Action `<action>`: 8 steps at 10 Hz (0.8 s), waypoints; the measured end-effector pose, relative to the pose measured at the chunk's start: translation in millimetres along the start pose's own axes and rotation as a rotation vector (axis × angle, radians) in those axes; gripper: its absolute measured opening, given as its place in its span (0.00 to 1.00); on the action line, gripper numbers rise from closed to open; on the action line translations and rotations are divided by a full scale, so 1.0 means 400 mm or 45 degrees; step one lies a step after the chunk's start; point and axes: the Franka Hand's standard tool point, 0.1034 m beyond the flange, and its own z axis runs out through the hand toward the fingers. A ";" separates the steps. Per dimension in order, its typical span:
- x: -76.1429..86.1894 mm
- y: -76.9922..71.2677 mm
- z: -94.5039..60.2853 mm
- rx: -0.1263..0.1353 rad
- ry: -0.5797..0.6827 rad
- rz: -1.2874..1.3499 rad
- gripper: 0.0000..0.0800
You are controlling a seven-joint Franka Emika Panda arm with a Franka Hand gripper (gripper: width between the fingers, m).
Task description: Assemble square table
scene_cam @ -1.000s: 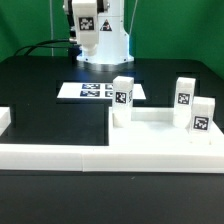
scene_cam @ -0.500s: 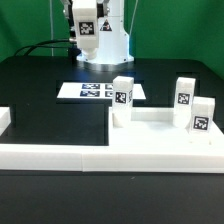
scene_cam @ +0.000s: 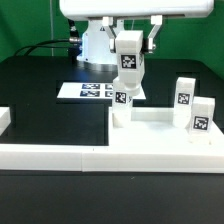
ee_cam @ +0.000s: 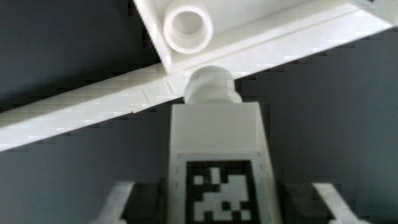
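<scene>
The pincer (scene_cam: 130, 68) has come into view gripping a white tagged block leg (scene_cam: 130, 57) (screw end down) above the white square slab (scene_cam: 160, 140), ready for insertion.

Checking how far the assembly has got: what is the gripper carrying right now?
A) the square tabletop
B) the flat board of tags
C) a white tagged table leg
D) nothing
C: in the wrist view the gripper holds a white tagged leg between its fingers, and the exterior view shows that leg hanging above the tabletop.
</scene>
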 end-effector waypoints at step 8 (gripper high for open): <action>0.000 -0.006 0.006 0.005 0.064 0.005 0.36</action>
